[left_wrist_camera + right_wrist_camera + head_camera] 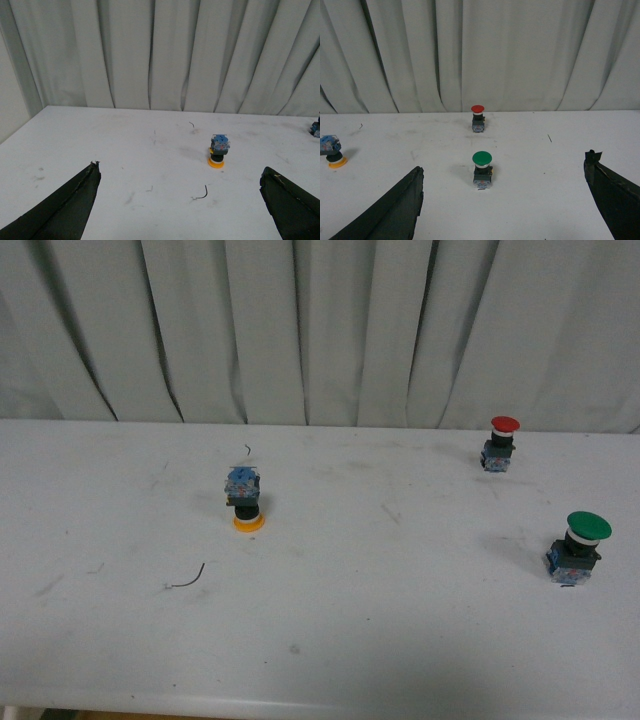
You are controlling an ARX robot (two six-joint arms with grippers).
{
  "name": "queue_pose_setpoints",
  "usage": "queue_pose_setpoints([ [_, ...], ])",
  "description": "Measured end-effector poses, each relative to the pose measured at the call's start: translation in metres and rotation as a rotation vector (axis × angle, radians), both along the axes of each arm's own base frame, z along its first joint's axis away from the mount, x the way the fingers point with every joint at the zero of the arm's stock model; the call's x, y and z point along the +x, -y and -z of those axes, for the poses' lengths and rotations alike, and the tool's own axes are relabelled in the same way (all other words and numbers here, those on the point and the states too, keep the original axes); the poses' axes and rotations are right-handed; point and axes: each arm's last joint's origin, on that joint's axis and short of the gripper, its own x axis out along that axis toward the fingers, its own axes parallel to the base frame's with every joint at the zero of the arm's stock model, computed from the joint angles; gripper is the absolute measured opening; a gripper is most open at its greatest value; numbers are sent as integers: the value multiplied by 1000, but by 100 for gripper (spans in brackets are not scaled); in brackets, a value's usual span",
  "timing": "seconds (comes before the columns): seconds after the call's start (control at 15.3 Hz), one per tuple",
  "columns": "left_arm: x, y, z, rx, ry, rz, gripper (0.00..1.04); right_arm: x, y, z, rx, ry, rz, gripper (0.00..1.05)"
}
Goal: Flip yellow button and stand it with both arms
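Front view: yellow button (247,502) inverted (cap down)

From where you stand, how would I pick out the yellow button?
On the white table before the grey curtain, look left of centre. The yellow button sits alone there, upside down on its yellow cap, unlike the upright red switch and green switch.

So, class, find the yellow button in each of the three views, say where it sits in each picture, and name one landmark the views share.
Front view: the yellow button stands cap-down on the table, left of centre.
Left wrist view: the button is right of the picture's centre, at mid-height.
Right wrist view: the button is at the picture's far left edge.
Shared landmark: the pleated grey curtain behind the table.
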Motion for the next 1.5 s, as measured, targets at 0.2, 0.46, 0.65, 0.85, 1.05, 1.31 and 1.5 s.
queue_pose_setpoints([
  [0.2,7,4,-7,-166,-307,83,98,0,0,0,0,0,0,98],
  [0.46,58,12,-44,-226,-187,128,98,0,0,0,0,0,0,98],
  [0.65,145,28,-59,-198,-201,151,98,0,0,0,0,0,0,98],
  [0.85,226,53,-47,-122,-359,152,98,0,0,0,0,0,0,98],
  [1.05,297,81,-31,-44,-484,146,98,0,0,0,0,0,0,98],
  [1.31,336,99,-12,11,-607,114,98,0,0,0,0,0,0,98],
  [1.5,344,103,4,44,-698,90,98,0,0,0,0,0,0,98],
])
